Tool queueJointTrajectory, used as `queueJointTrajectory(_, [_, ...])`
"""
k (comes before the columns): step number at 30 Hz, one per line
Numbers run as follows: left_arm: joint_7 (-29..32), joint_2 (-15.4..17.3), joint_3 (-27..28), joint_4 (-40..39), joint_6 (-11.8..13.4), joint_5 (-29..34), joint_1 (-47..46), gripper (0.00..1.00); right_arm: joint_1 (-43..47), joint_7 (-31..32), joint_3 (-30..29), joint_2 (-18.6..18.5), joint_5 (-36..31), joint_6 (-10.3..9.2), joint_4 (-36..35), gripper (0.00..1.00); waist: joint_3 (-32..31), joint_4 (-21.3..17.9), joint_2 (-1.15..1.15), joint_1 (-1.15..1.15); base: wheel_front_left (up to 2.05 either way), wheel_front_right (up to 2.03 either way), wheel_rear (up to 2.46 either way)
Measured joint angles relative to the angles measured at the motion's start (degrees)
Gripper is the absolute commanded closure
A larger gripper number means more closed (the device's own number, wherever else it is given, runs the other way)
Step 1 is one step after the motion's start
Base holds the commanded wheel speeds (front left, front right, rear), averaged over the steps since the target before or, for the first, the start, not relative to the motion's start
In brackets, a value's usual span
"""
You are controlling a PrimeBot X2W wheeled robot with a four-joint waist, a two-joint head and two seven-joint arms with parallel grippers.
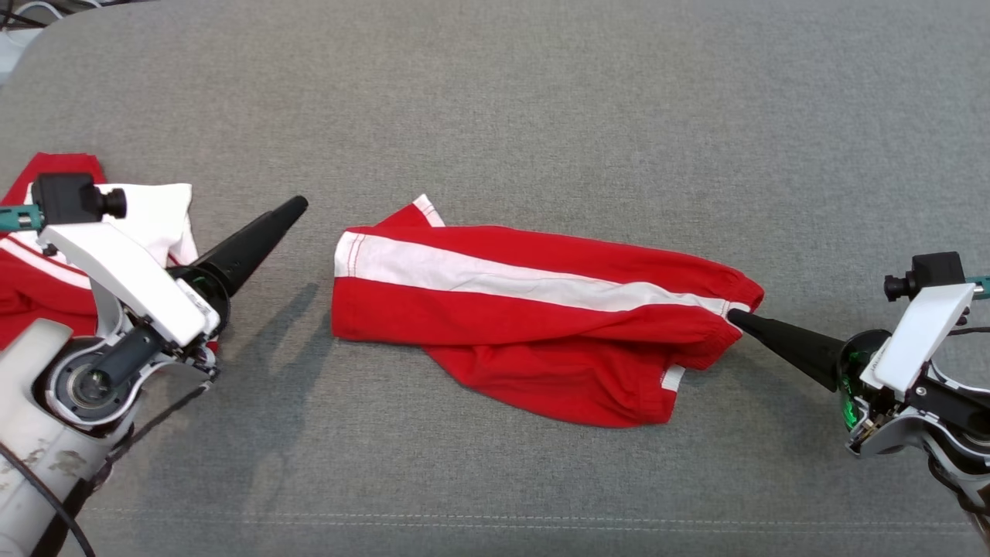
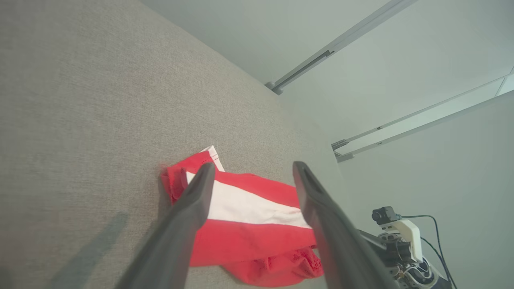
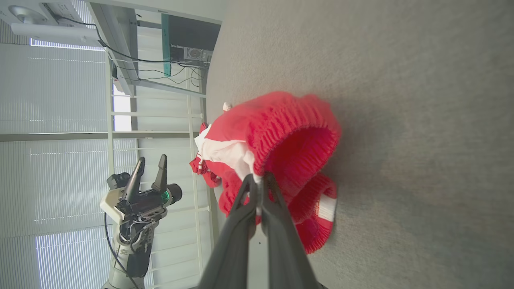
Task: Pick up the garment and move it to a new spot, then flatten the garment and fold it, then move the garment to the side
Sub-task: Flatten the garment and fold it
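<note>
The garment point(image 1: 534, 309) is a pair of red shorts with a white side stripe, lying crumpled across the middle of the grey cushion. My right gripper point(image 1: 733, 313) is shut on the ribbed waistband at the garment's right end; the right wrist view shows the garment point(image 3: 277, 132) with its waistband pinched between my right gripper's point(image 3: 258, 180) closed fingers. My left gripper point(image 1: 298, 203) hovers open to the left of the garment, apart from it. In the left wrist view the garment point(image 2: 249, 224) lies past my left gripper point(image 2: 251, 168), whose fingers stand wide apart.
A second red and white garment point(image 1: 46, 255) lies at the cushion's left edge, partly behind my left arm. The grey cushion point(image 1: 541, 100) stretches bare behind and in front of the shorts. A seam point(image 1: 495, 520) runs along its front edge.
</note>
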Motion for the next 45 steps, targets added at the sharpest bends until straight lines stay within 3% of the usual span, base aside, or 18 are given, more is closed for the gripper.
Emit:
queueJointTrajectory(7, [7.6, 0.4, 5.3, 0.2, 0.0, -7.5, 1.0, 0.0, 0.2, -0.3, 1.5, 0.5, -2.6, 0.0, -2.2, 1.0, 1.4, -1.6, 0.0, 0.0, 0.0, 0.0, 0.0])
queueJointTrajectory(15, [15.5, 0.0, 4.0, 6.8, 0.0, -7.3, -1.0, 0.0, -1.9, -0.7, 3.5, 4.4, -5.2, 0.0, -3.5, 1.0, 2.8, -3.4, 0.0, 0.0, 0.0, 0.0, 0.0])
queueJointTrajectory(27, [17.4, -0.8, 5.1, 10.1, 0.0, -6.1, -2.5, 0.0, -4.6, -0.7, 4.1, 7.5, -6.6, 0.01, -3.6, 1.0, 5.0, -5.2, 0.0, 0.0, 0.0, 0.0, 0.0])
queueJointTrajectory(45, [20.1, -2.1, 7.5, 11.7, 0.0, -4.2, -2.3, 0.0, -5.2, -0.6, 2.6, 8.7, -7.6, 0.0, -3.5, 1.0, 5.6, -6.3, 0.0, 0.0, 0.0, 0.0, 0.0])
